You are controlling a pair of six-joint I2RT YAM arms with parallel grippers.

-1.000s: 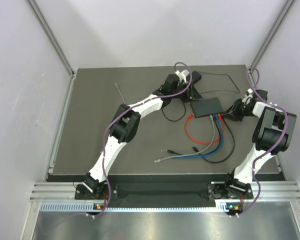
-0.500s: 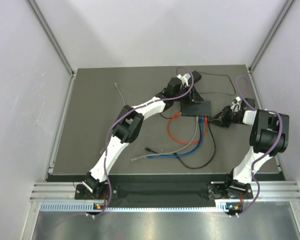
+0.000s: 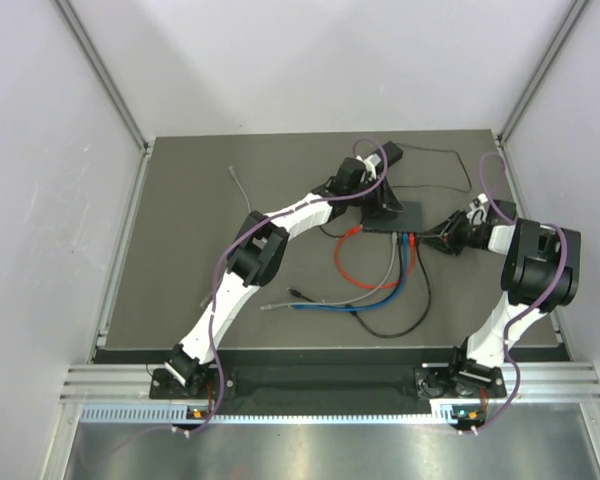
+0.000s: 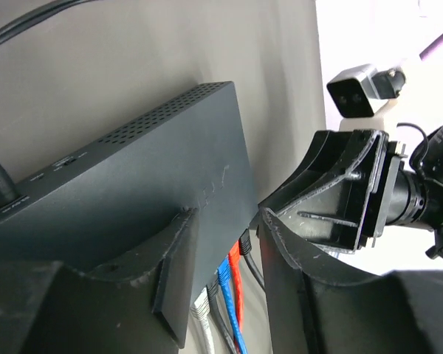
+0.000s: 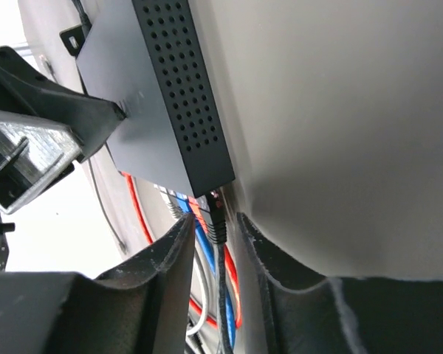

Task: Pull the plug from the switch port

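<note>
Right of centre in the overhead view, the flat dark grey rectangular switch (image 3: 397, 216) lay on the dark matte table (image 3: 200, 250), its socket edge turned toward the bottom of the frame. From that edge a red cable (image 3: 338, 262), a pale grey cable (image 3: 393, 260), a blue cable (image 3: 340, 306) and a black cable (image 3: 427, 295) trailed down and leftward in loose loops. In the right wrist view the small black plug (image 5: 217, 221) sat in the end socket at the switch's lower corner, just beside the red and blue plugs. The right gripper (image 5: 214, 219) had one finger on each side of that plug, close to it; whether they pinched it could not be told. The left gripper (image 4: 223, 215) stood over the switch with its jaws partly closed: one finger (image 4: 176, 273) lay on the switch's top face, and the other hung just past its end. Near the upper edge of the table in the overhead view, a chunky black adapter block (image 3: 392, 155) lay with its thin black cord (image 3: 450, 152) curving to the right.
</note>
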